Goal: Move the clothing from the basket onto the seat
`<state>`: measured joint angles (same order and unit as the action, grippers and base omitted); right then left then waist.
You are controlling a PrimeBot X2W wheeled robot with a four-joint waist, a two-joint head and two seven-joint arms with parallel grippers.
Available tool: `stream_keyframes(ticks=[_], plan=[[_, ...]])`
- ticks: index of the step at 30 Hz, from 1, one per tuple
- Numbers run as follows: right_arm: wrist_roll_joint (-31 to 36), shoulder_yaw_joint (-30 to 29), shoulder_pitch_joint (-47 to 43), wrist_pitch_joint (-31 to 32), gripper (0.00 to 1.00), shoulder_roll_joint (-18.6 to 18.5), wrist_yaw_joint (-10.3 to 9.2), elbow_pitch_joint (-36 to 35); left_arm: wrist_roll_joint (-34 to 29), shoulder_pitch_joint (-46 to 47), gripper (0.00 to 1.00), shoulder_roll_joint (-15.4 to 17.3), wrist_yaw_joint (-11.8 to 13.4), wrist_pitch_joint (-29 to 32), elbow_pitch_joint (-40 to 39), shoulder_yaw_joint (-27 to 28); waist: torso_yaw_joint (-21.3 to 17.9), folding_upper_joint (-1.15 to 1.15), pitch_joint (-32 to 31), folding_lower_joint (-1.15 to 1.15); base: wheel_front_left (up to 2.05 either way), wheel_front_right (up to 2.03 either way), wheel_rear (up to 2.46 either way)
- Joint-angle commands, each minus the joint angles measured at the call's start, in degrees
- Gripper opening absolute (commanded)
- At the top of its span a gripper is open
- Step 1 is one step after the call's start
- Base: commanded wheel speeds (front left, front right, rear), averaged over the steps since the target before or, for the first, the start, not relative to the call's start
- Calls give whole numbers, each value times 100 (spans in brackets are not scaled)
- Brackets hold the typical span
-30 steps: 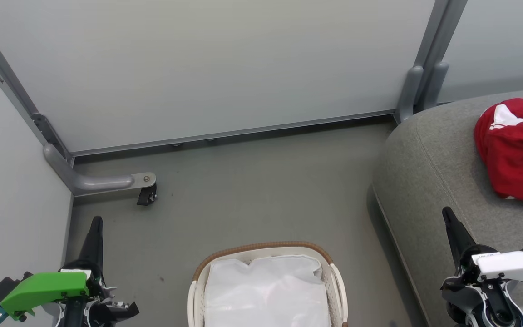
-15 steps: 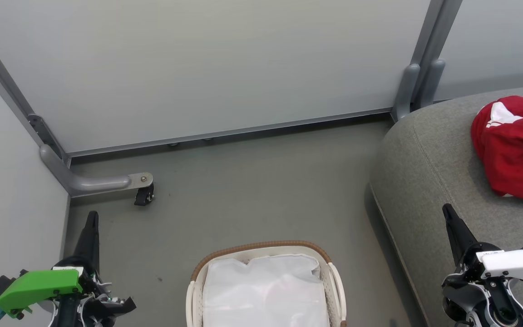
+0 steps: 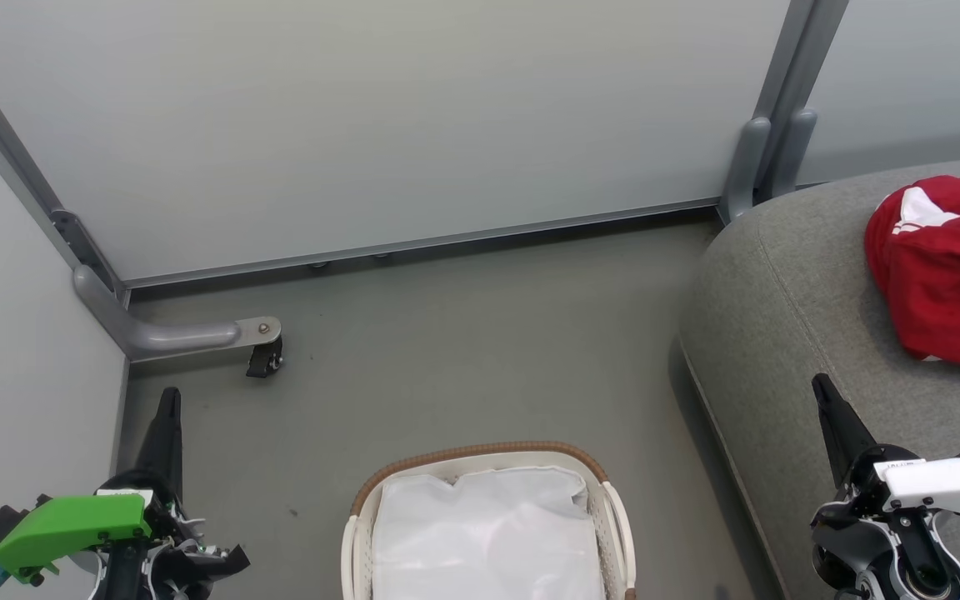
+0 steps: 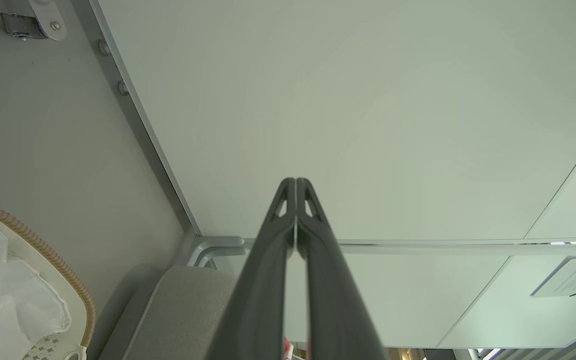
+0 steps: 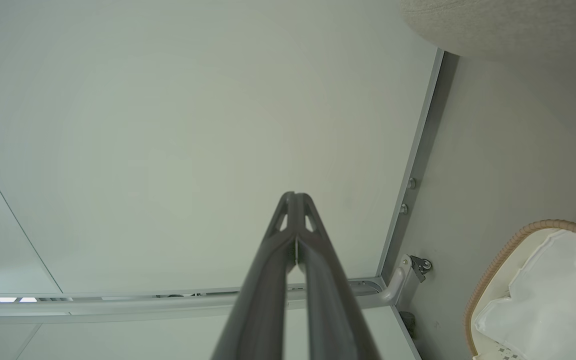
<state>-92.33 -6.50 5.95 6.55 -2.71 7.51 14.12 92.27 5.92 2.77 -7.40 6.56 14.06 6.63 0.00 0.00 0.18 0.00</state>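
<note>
The red clothing point(image 3: 951, 275) with white panels and stripes lies bunched on the grey seat point(image 3: 788, 333) at the right. On the floor at bottom centre stands the white basket point(image 3: 480, 454) with its brown woven rim; inside it I see the white cloth liner point(image 3: 488, 533). My left gripper point(image 3: 170, 396) is shut at the lower left, left of the basket, holding nothing. My right gripper point(image 3: 820, 383) is shut over the seat's front edge, below and left of the clothing. Both wrist views show the fingertips pressed together: left gripper point(image 4: 296, 181), right gripper point(image 5: 294, 195). The basket point(image 4: 33, 240) and basket point(image 5: 513, 245) rims show too.
Pale partition panels point(image 3: 380, 125) close off the back and left. A grey bracket foot with a small caster point(image 3: 263, 358) sticks out onto the floor at the left. A grey post point(image 3: 767, 158) stands by the seat's far corner. Grey floor point(image 3: 463, 350) lies between basket and wall.
Between one second ago and half a second ago the whole picture shifted slightly, as the camera moved. Since then nothing has visibly changed; both grippers stay shut.
</note>
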Motion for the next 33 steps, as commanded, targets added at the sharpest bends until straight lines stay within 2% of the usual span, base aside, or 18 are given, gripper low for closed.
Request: stream_keyframes(ticks=[1,33], plan=[[-18,-11,52,18,0,-32,-4,-26,20,62,0,22,-26,21,-10,12,0,0,0,0,0,0,0],[-18,-10,52,17,0,-32,-4,-26,18,62,0,21,-26,22,-11,13,0,0,0,0,0,0,0]])
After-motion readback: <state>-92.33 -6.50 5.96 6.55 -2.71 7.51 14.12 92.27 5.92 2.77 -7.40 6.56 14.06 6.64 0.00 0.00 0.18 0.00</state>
